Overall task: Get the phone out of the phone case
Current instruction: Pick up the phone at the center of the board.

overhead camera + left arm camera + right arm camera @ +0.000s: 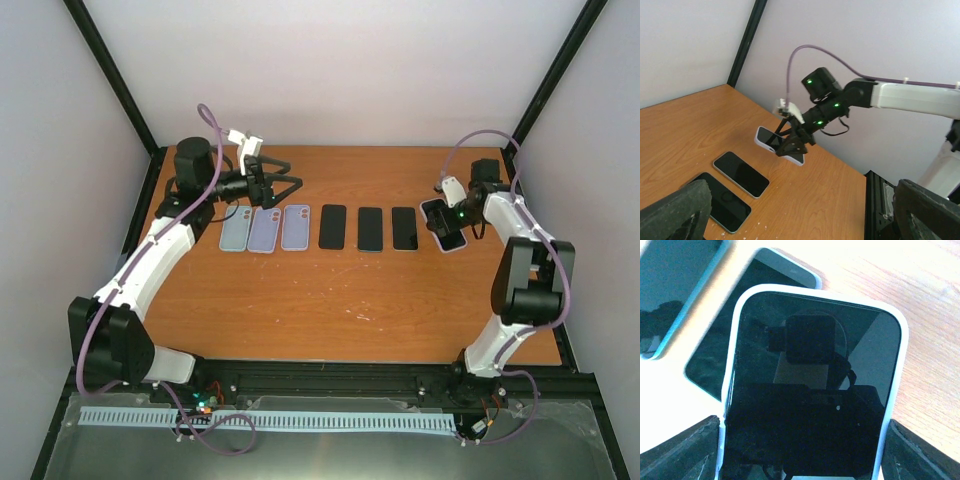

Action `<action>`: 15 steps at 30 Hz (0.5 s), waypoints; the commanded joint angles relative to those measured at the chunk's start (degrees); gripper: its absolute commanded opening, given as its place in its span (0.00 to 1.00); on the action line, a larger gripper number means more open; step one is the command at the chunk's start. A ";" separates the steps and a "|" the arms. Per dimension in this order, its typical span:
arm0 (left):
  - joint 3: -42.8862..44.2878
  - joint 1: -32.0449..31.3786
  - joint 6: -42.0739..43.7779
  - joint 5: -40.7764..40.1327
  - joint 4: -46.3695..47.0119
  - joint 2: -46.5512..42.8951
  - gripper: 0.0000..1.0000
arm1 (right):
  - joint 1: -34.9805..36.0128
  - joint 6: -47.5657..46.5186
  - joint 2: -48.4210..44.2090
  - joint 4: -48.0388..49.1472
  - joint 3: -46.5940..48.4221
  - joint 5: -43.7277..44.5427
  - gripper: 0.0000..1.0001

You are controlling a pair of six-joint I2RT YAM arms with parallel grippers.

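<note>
A black phone (810,390) sits face up inside a white phone case (735,365). My right gripper (805,450) is shut on the case, one finger against each long side. In the top view the cased phone (446,228) is at the right end of the row, under the right gripper (447,222). In the left wrist view the phone case (764,138) appears tilted, held up clear of the table. My left gripper (285,188) hovers at the back left, open and empty, with only its fingers (675,215) showing at that view's bottom corners.
Three bare black phones (370,229) lie in a row mid-table. Left of them are three empty pale blue and lilac cases (265,230), just in front of the left gripper. Black frame posts (555,75) stand at the back corners. White crumbs (752,223) dot the wood.
</note>
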 commanded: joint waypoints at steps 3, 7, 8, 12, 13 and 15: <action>-4.25 1.64 1.45 -0.02 -0.47 -2.88 1.00 | 3.18 -13.98 -11.68 0.27 -5.43 -11.40 0.54; -5.06 2.86 2.47 1.00 -2.83 -3.17 1.00 | 7.95 -20.83 -18.85 -0.90 -8.88 -12.98 0.53; -5.03 3.10 2.84 1.39 -3.78 -3.07 1.00 | 9.37 -22.35 -20.42 -1.03 -9.83 -12.76 0.53; -5.47 3.63 5.37 4.36 -8.17 -2.25 1.00 | 16.31 -29.42 -27.67 -2.02 -13.67 -10.68 0.53; -5.67 3.69 6.46 5.39 -9.26 -1.94 1.00 | 18.20 -31.02 -29.40 -2.15 -14.76 -9.67 0.53; -5.73 3.74 8.65 7.05 -12.48 -1.43 1.00 | 22.52 -35.26 -33.10 -2.90 -17.01 -7.83 0.53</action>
